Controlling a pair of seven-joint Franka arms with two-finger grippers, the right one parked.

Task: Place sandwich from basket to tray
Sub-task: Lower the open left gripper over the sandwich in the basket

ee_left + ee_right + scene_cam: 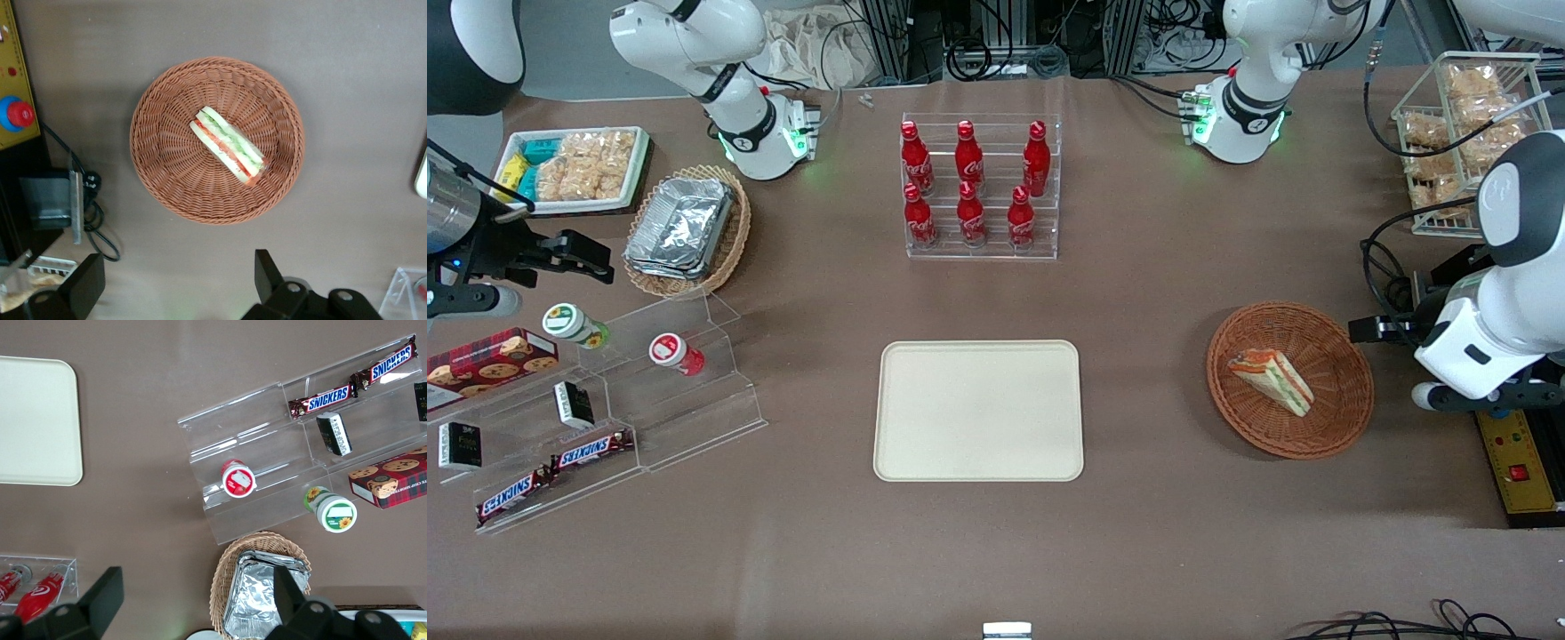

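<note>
Toward the working arm's end of the table, the sandwich (227, 145) is lying in the basket (160, 170), light, soft and easily crushed, and is probably best gripped across its bread faces by the gripper (179, 283), being held above with fingers apart.

Both arms are glossy white shells with black rings at the joints, sitting on round bases that glow green, with black cables trailing off. The working arm's gripper (173, 287) hangs high above the basket (217, 140), off toward its own end of the table: matte black, chunky angular fingers (83, 283) set wide apart, round screw holes showing.
</note>
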